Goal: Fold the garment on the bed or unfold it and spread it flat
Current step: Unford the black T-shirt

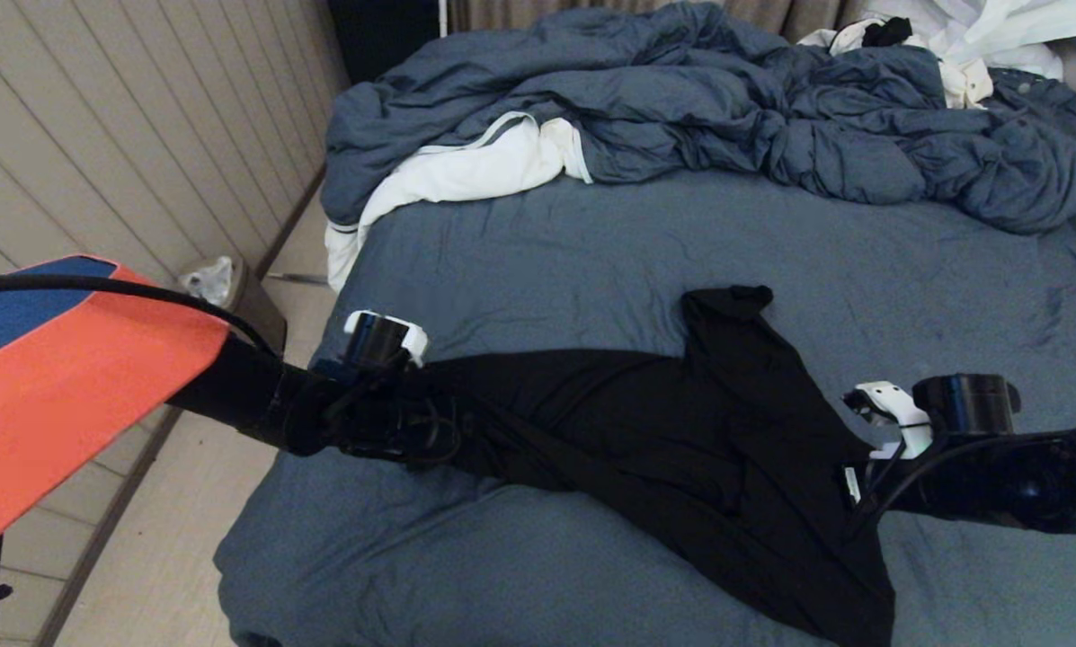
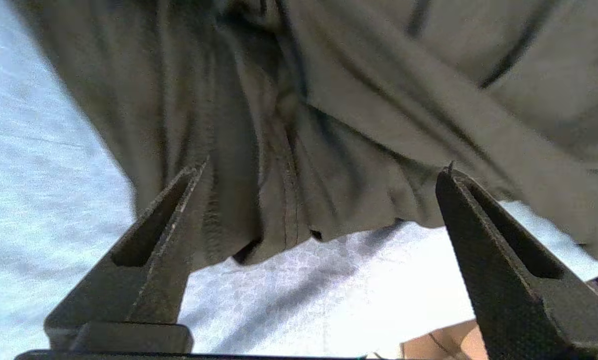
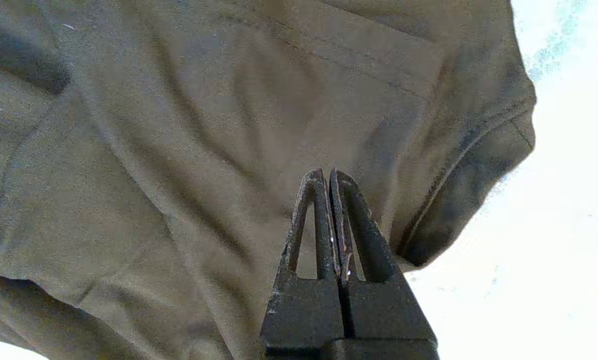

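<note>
Garment: the black T-shirt (image 1: pixel 681 431) lay rumpled on the near half of the bed, stretched in a long band from my left arm across to my right, with one sleeve or corner poking up toward the middle of the sheet and a tail running down to the near edge.
Bed: I saw the slate-blue sheet (image 1: pixel 591 243) bare around the shirt on the far side.
Left gripper: from the left wrist view I had the left gripper (image 2: pixel 318 200) spread wide, both fingers apart with nothing between them; a bunched hem of the shirt lay just beyond the tips, on the sheet. In the head view it sat at the shirt's left end, low over the bed.
Right gripper: the right gripper (image 3: pixel 328 175) was closed, its two fingers pressed together; I could not tell whether any cloth was pinched between them. It sat low against the shirt's right side.
Duvet: a rumpled blue duvet (image 1: pixel 726 108) with white lining was heaped across the far end.
White clothes: a white pile (image 1: pixel 978 36) sat in the far right corner.
</note>
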### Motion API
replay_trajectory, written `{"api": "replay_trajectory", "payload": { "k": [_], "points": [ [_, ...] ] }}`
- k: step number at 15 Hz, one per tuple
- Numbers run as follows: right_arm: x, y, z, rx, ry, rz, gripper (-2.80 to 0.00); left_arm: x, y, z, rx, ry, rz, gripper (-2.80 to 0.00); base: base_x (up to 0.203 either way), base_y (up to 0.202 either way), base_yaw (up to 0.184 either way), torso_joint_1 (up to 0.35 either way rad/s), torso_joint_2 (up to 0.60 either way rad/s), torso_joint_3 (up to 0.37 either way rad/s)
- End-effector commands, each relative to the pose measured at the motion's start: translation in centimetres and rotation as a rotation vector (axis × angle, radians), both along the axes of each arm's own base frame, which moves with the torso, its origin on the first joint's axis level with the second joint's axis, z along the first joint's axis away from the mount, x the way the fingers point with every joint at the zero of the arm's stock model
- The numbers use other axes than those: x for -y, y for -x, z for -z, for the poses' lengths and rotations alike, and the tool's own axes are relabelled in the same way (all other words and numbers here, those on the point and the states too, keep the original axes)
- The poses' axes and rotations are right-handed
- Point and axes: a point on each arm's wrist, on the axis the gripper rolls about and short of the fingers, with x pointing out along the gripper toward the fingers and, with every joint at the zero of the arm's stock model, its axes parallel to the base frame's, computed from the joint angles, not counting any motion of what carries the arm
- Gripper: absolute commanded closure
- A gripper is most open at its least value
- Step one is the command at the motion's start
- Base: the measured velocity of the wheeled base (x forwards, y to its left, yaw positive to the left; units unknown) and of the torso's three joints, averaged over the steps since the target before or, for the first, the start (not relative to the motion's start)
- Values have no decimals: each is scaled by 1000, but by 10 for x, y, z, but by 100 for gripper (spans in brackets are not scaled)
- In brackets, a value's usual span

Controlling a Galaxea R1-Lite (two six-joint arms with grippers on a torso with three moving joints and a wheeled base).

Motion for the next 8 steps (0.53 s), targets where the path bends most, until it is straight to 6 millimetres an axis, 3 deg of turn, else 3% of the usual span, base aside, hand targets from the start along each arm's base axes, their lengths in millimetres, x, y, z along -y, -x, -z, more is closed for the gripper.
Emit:
{"api": "replay_trajectory", "payload": {
  "k": [1,3,4,8],
  "points": [
    [0,-1,1,-1,0,-2,0,5,-2,15,-34,-12,5,-280,0,0,0,0,0,0],
    [0,-2,3,-6,-1,-1,0,9,-1,15,-25,-9,14,-280,0,0,0,0,0,0],
    [0,-2,3,-6,-1,-2,0,9,-2,14,-12,-4,14,0,0,0,0,0,0,0],
    [0,-2,4,-7,-1,-2,0,10,0,6,6,6,12,0,0,0,0,0,0,0]
  ]
}}
